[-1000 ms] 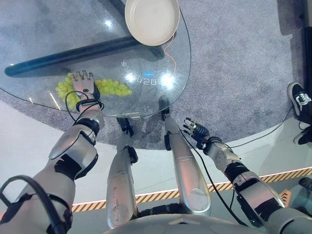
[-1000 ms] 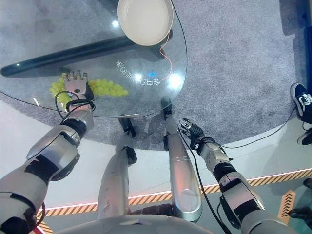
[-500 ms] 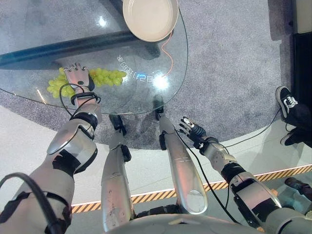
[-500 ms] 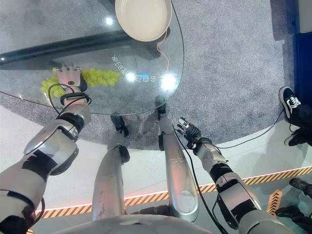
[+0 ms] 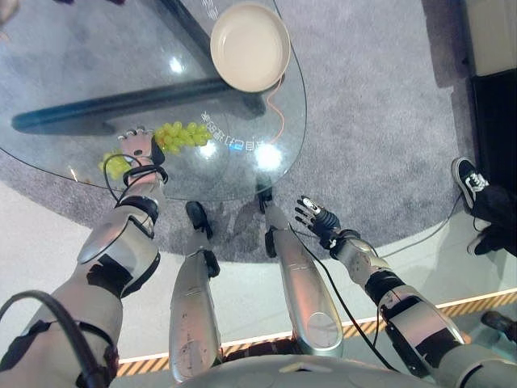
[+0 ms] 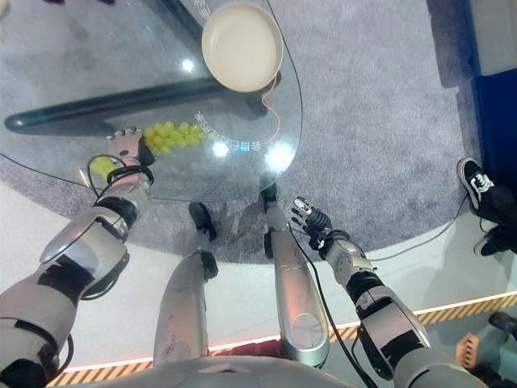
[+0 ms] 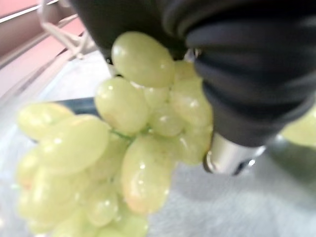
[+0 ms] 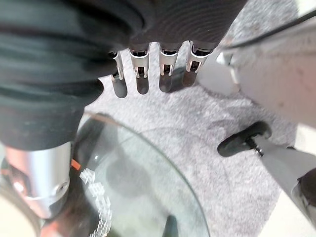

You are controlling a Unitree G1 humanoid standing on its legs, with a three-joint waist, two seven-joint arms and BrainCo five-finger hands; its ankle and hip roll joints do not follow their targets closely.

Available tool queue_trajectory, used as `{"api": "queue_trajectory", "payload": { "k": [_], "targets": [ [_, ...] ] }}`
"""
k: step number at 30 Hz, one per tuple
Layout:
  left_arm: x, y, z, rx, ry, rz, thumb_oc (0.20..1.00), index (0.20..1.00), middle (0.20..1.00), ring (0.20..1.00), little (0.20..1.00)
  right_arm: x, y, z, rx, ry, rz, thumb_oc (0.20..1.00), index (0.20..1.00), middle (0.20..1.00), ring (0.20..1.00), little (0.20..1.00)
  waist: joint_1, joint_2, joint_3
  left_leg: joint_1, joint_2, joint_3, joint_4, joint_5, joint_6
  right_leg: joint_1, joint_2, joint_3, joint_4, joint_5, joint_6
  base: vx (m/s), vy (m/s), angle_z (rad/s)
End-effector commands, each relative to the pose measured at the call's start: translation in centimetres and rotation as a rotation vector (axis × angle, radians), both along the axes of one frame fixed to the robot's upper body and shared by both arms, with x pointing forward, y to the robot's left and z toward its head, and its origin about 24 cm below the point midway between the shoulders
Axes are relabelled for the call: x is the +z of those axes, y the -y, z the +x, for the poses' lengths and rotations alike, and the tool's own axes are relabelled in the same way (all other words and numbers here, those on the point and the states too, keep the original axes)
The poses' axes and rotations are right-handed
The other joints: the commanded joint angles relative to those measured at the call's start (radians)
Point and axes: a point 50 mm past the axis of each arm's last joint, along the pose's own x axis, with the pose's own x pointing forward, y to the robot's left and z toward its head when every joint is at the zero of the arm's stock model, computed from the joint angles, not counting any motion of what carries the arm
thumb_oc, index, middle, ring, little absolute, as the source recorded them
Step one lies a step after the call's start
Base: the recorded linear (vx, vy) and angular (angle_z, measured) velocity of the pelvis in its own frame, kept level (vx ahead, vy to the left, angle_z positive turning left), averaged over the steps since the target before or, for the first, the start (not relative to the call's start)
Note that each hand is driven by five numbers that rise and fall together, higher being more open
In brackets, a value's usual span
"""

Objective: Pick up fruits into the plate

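Grapes (image 5: 182, 135), a bunch of pale green ones, are held in the left hand just over the round glass table (image 5: 97, 73) near its front edge, stretched in a line toward the table's middle. The left hand (image 5: 137, 148) lies over the near end of the bunch, back of the hand upward. In the left wrist view the grapes (image 7: 123, 143) press right up against the dark cover and a silver thumb tip, with several berries tucked under the palm; the fingers themselves are hidden behind the fruit. A smaller clump of grapes (image 5: 115, 164) shows just beside the wrist, on the side away from the main line.

The right hand (image 5: 313, 218) hangs off the table, below its front rim and above the grey carpet (image 5: 371, 121), holding nothing. In its own wrist view the fingers (image 8: 142, 81) point straight out in a row, relaxed and apart from everything.

Pale lettering (image 5: 230, 144) shows on the glass just beyond the grapes, reading mirrored and too small to make out.

A cream plate (image 5: 250, 45) stands at the far right part of the table, well apart from the fruit. A thin orange cord (image 5: 280, 105) runs from under the plate toward the table's edge. A dark bar (image 5: 121, 105) lies under the glass, crossing beneath it. At the right edge a person's black shoe (image 5: 468, 175) rests on the carpet.
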Motion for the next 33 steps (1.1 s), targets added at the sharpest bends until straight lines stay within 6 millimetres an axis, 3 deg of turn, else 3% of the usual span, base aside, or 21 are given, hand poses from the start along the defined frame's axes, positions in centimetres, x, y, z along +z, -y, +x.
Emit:
{"api": "queue_trajectory", "payload": {
  "k": [1,11,18,24,29,33],
  "targets": [
    [0.2,-1.5,-0.4,0.055,0.058,-0.175,0.200,0.200,0.200,0.200,0.200,-0.5,-0.1,-0.7,0.025,-0.002,-0.018,1.000,1.000,1.000,1.000,1.000,0.003,0.068,0.022,-0.002,-0.061,-0.070,-0.025,-0.038,0.022,0.002,0.089,0.005,0.139,-0.178,-0.004,0.06,0.105,0.03],
    [-1.3,-0.9,-1.2,-0.050,0.136,-0.521,0.200,0.200,0.200,0.200,0.200,-1.1,1.2,-2.0,-0.008,-0.018,-0.058,1.000,1.000,1.000,1.000,1.000,0.030,0.120,0.022,0.147,-0.071,-0.079,-0.076,-0.044,0.023,0.148,0.056,-0.021,0.107,-0.197,0.001,0.04,0.081,0.01],
    [-2.3,2.4,-2.5,-0.277,0.150,-0.920,0.200,0.200,0.200,0.200,0.200,-1.0,2.0,-3.4,-0.014,0.044,-0.107,1.000,1.000,1.000,1.000,1.000,0.055,0.146,0.001,0.254,-0.084,-0.083,-0.110,-0.063,0.033,0.260,0.030,-0.045,0.081,-0.217,0.008,0.05,0.063,0.09],
    [-2.3,4.9,-4.8,-0.522,0.051,-1.195,0.200,0.200,0.200,0.200,0.200,1.5,1.4,-3.9,0.066,0.220,-0.129,1.000,1.000,1.000,1.000,1.000,0.078,0.144,-0.056,0.343,-0.090,-0.089,-0.137,-0.075,0.038,0.373,0.009,-0.071,0.028,-0.214,0.016,0.07,0.004,0.10],
    [-2.1,5.6,-6.2,-0.637,-0.035,-1.244,0.200,0.200,0.200,0.200,0.200,3.1,1.4,-4.1,0.134,0.303,-0.112,1.000,1.000,1.000,1.000,1.000,0.089,0.136,-0.096,0.397,-0.092,-0.091,-0.152,-0.082,0.042,0.446,0.001,-0.082,-0.007,-0.213,0.023,0.08,-0.033,0.10],
    [-1.6,5.9,-8.2,-0.781,-0.202,-1.278,0.200,0.200,0.200,0.200,0.200,5.9,1.4,-4.2,0.324,0.403,-0.115,1.000,1.000,1.000,1.000,1.000,0.114,0.123,-0.192,0.470,-0.094,-0.101,-0.166,-0.095,0.047,0.541,-0.012,-0.102,-0.046,-0.213,0.037,0.14,-0.047,0.12]
  ]
}}
